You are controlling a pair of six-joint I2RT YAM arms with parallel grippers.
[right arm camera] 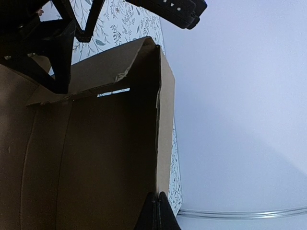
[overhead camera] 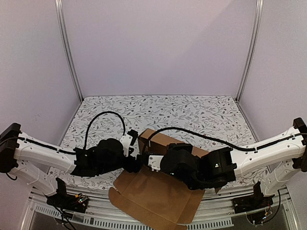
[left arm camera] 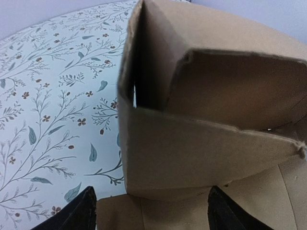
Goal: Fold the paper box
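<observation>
The paper box point(overhead camera: 158, 196) is brown cardboard, partly folded, near the table's front edge. Its lid flap lies flat toward me and its far wall point(overhead camera: 160, 140) stands up. In the left wrist view a raised, folded corner of the box point(left arm camera: 201, 143) fills the frame. My left gripper point(left arm camera: 153, 216) is open just in front of that corner, over the box's flat floor, one finger on each side. In the top view it point(overhead camera: 133, 162) sits at the box's left side. My right gripper point(right arm camera: 159, 214) is shut on the top edge of a standing box wall point(right arm camera: 165, 120). In the top view it point(overhead camera: 145, 159) is beside the left gripper.
The floral tablecloth point(overhead camera: 192, 112) covers the table behind and beside the box. White walls with metal posts point(overhead camera: 69, 52) close in the back and sides. Black cables point(overhead camera: 103, 115) arc over the table from both arms. The left gripper's black body point(right arm camera: 53, 43) shows in the right wrist view.
</observation>
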